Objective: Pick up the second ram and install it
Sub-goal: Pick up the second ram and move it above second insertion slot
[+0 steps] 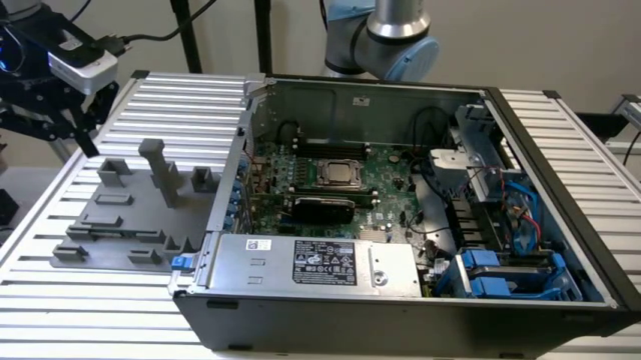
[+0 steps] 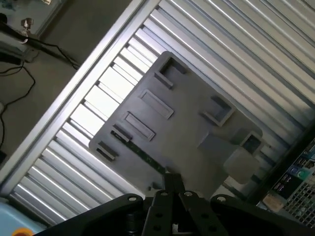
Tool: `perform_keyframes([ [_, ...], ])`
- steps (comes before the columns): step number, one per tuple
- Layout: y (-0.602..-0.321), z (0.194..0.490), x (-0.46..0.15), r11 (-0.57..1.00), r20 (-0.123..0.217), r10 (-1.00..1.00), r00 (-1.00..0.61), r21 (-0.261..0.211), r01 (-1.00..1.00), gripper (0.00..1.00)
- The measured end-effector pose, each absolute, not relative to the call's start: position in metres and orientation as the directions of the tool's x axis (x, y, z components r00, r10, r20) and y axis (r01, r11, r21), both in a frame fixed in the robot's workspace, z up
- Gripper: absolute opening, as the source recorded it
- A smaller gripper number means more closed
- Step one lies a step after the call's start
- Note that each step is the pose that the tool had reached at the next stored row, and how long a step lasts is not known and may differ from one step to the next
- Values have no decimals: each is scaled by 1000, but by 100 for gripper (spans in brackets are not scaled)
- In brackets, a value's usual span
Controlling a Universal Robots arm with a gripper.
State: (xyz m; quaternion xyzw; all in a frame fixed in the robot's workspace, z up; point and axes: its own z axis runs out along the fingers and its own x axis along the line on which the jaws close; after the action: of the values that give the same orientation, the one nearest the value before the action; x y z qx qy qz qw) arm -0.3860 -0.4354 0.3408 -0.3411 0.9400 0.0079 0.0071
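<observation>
Exterior view first: the claw (image 1: 75, 131) hangs high over the far corner of the slatted desk (image 1: 60, 300), on the exterior view's left. It is well apart from the open computer case (image 1: 401, 315) and carries nothing. The grey fixture plate (image 1: 110, 225) lies just beside the case. Its tall post (image 1: 161, 169) sticks up as the main obstacle, and the case wall (image 1: 237, 172) stands between the plate and the motherboard (image 1: 331, 172). By my reading the pick hasn't begun, so both grasp and install are left. Over to the wrist view: the claw (image 2: 172, 181) is pinched closed on empty air, looking down at the fixture plate (image 2: 187, 128) from well above. A thin dark-green strip on the plate's near edge looks like the second ram (image 2: 141, 153), seated on edge in its holder, though I can't be sure. There's plenty of open air above it. The desk's edge (image 2: 74, 93) runs close by the plate, with the floor (image 2: 54, 29) and its cables beyond.
</observation>
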Motion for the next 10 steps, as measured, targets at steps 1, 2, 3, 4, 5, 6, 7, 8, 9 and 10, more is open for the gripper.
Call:
perform_keyframes([
  [1,-435,340,-386,755,-19,-655,-756,10,-655,11],
  [2,-435,340,-386,744,-19,-668,-744,10,-669,11],
  [3,-435,339,-386,731,-19,-682,-731,10,-683,11],
  [4,-435,338,-386,718,-19,-696,-718,10,-696,11],
  [5,-435,338,-386,705,-19,-709,-705,10,-709,11],
  [6,-435,337,-386,692,-19,-721,-692,10,-721,11],
  [7,-435,336,-386,679,-19,-734,-679,10,-734,11],
  [8,-435,336,-386,666,-19,-746,-666,10,-746,11],
  [9,-435,335,-386,652,-19,-758,-653,10,-758,11],
  [10,-435,334,-386,639,-19,-769,-639,10,-769,11],
])
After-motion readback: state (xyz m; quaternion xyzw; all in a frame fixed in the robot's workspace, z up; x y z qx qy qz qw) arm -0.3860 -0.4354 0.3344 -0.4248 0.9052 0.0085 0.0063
